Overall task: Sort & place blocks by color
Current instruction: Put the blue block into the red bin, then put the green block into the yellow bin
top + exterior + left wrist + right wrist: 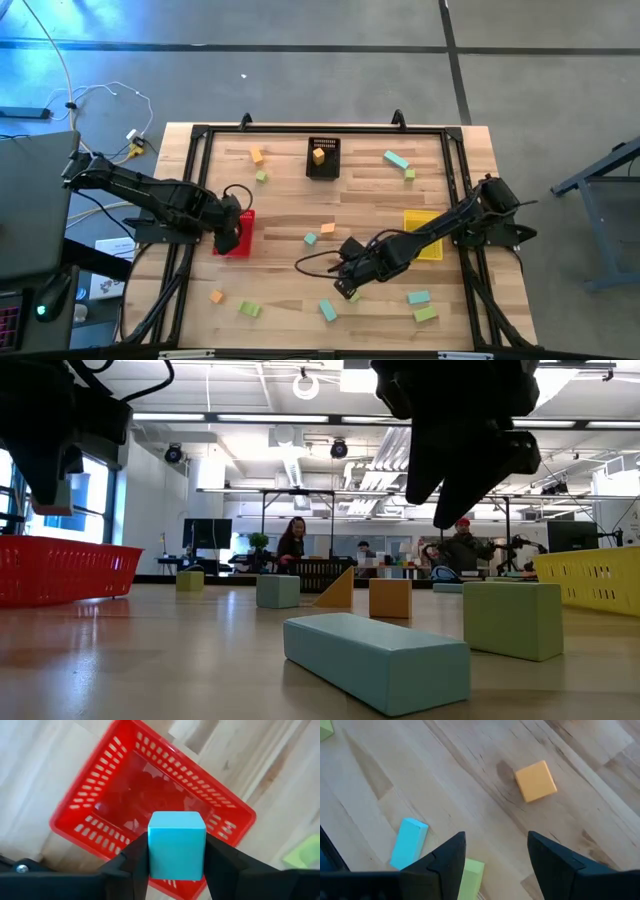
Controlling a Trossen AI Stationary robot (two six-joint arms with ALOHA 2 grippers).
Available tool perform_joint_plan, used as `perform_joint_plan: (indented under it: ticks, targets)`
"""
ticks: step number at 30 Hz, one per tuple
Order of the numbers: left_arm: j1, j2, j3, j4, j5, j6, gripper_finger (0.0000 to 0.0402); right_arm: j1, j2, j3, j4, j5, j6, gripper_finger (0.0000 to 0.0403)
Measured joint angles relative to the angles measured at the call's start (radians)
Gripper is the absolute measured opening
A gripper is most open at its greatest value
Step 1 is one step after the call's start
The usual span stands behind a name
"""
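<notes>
So the left tool (176, 865) was hanging right over the red plastic mesh basket (95, 795) on the left side of the wooden counter (290, 225), with a small teal cube (177, 845) sitting between its two dark fingers, both fingers touching the cube's sides. The basket under it looked bare inside.

The right tool (495, 865) was down low near the counter's front middle, fingers spread with nothing between them. In its wrist view an orange cube (535, 781) lay a bit ahead, with a teal bar (409, 843) and a light green block (470, 876) close by its fingers.

The other blocks were scattered all over the counter, and the black mesh basket (322, 160) at the back had an orange block (319, 155) in it. The yellow mesh basket (425, 248) sat on the right, partly under the right arm.
</notes>
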Motion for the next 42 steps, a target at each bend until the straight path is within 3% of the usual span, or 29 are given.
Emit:
perform_joint_plan:
  ticks: [15,21,42]
  targets:
    - [0.000,0.000,0.000,0.001,-0.017,0.000,0.0187,0.088,0.000,0.000,0.015,0.030,0.104,0.0199]
    - [0.000,0.000,0.000,0.001,-0.016,-0.002,0.0187,0.125,0.004,0.000,0.042,0.076,0.127,0.0199]
    - [0.001,0.000,0.000,0.010,-0.018,-0.002,0.0186,0.133,0.092,-0.001,0.079,0.014,0.148,0.0199]
